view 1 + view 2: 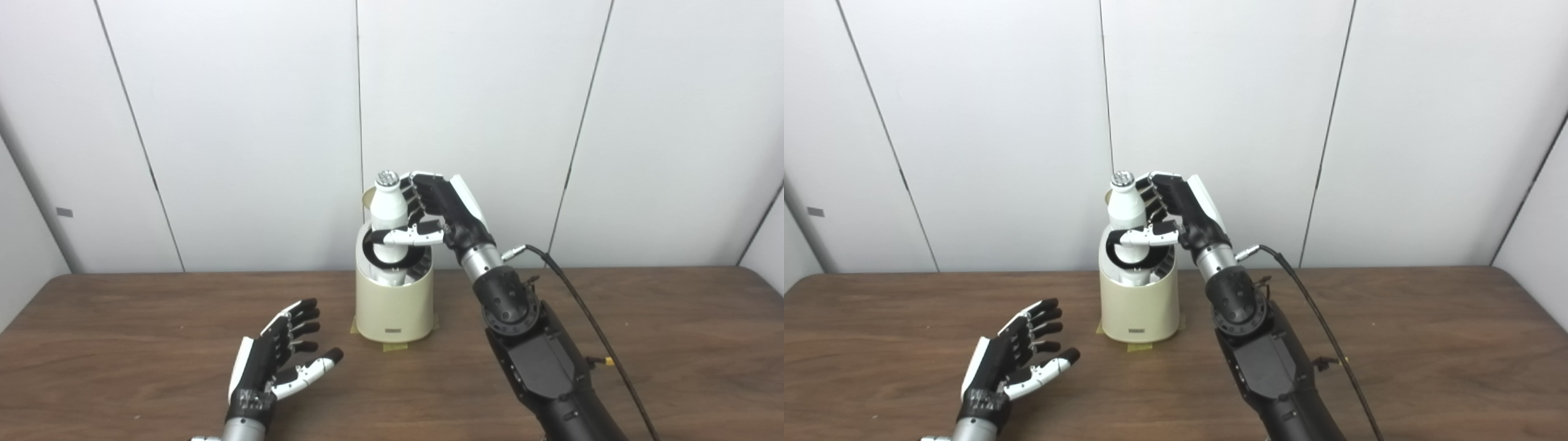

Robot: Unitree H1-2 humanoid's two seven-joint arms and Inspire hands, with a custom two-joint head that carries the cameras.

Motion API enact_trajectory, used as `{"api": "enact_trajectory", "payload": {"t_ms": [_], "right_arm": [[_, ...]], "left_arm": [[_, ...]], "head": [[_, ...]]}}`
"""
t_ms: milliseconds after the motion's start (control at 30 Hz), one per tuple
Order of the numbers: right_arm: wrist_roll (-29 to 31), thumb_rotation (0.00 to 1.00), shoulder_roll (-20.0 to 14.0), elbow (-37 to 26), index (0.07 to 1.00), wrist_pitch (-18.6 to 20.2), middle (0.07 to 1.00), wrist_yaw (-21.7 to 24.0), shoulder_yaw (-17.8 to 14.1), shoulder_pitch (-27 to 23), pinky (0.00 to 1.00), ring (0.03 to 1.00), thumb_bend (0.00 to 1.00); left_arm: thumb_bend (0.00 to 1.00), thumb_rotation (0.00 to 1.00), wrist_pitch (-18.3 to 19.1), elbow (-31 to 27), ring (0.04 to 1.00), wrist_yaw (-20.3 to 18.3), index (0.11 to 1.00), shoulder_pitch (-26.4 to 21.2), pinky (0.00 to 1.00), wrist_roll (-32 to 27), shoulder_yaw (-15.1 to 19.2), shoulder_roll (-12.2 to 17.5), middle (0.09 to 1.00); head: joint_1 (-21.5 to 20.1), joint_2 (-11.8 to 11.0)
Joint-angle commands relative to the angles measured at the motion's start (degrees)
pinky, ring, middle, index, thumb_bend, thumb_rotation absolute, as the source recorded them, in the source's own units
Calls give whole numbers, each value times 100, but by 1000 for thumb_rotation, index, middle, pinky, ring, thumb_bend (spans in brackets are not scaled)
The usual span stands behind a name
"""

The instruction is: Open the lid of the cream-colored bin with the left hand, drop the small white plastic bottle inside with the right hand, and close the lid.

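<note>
The cream-colored bin [395,306] stands at the middle of the wooden table with its lid [367,197] tipped up behind it and its black-rimmed mouth showing. My right hand [432,211] is shut on the small white plastic bottle [389,211], which has a silver cap. It holds the bottle upright, with the bottle's lower end right at the bin's mouth. My left hand [278,361] is open and empty, palm facing inward, low over the table to the front left of the bin.
Yellowish tape [395,346] holds the bin's base to the table [674,343]. A black cable [588,318] runs from my right wrist down the right side. White wall panels stand close behind the table.
</note>
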Motion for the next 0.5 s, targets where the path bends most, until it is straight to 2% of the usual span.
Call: {"api": "enact_trajectory", "payload": {"t_ms": [0,133,467], "right_arm": [[-52,0,-16,-25,546,-262,495,-148,-12,-461,306,403,492],[-62,0,-31,170,552,-384,499,-227,-23,-540,301,402,490],[-146,0,-126,630,552,-978,507,-340,-1,-664,306,405,490]], "left_arm": [[702,79,-103,-221,779,35,835,-225,677,-10,-12,-20,815],[703,76,-118,-228,778,54,834,-212,675,22,-15,-29,812],[701,67,-37,-309,785,76,828,-193,677,22,-6,-62,812]], "head": [[5,6],[20,16],[25,38]]}}
